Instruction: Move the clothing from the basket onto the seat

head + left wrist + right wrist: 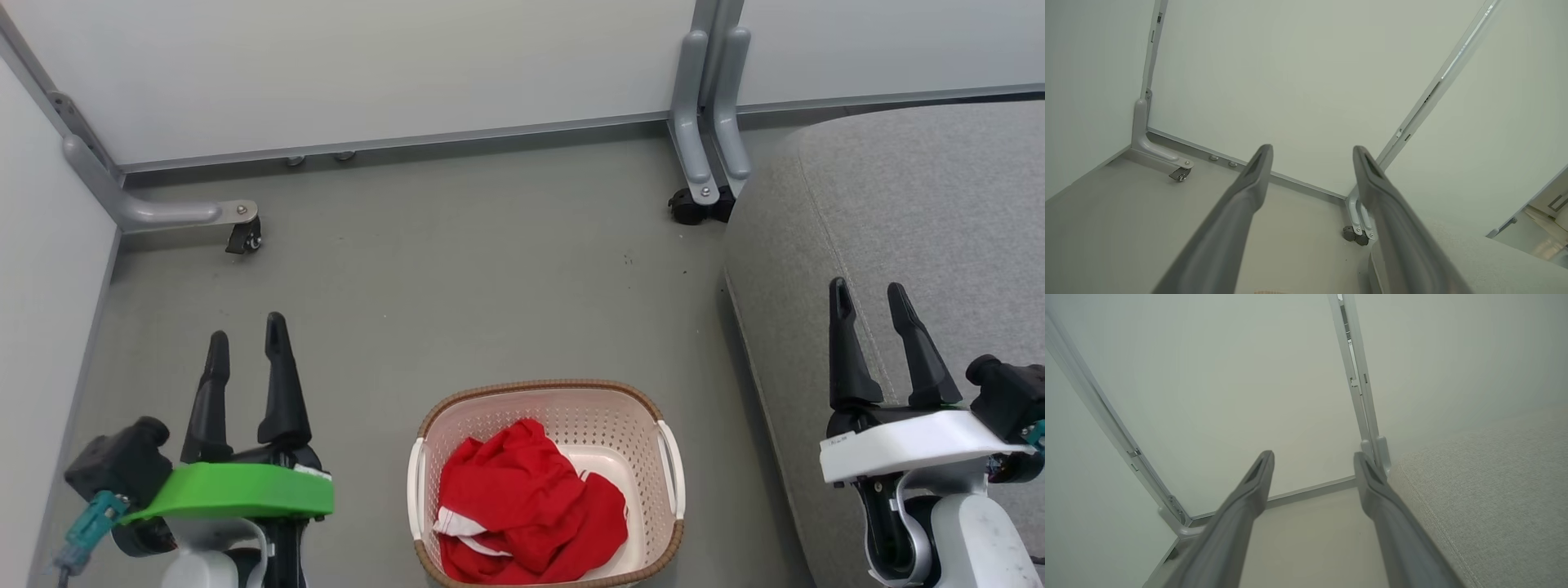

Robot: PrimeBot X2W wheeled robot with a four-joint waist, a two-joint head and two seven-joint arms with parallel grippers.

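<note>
Red clothing with white trim lies bunched in the cream perforated basket, which stands on the floor at the bottom middle of the head view. The grey seat fills the right side, its edge just right of the basket; it also shows as the seat and the seat. My left gripper hangs open left of the basket, empty, as does the left gripper in its wrist view. My right gripper stands open over the seat's front part, empty, seen also as the right gripper.
White partition panels close off the back and left. A partition foot with castor stands at the back left, another castor foot sits by the seat's far corner. Grey floor stretches between the basket and the panels.
</note>
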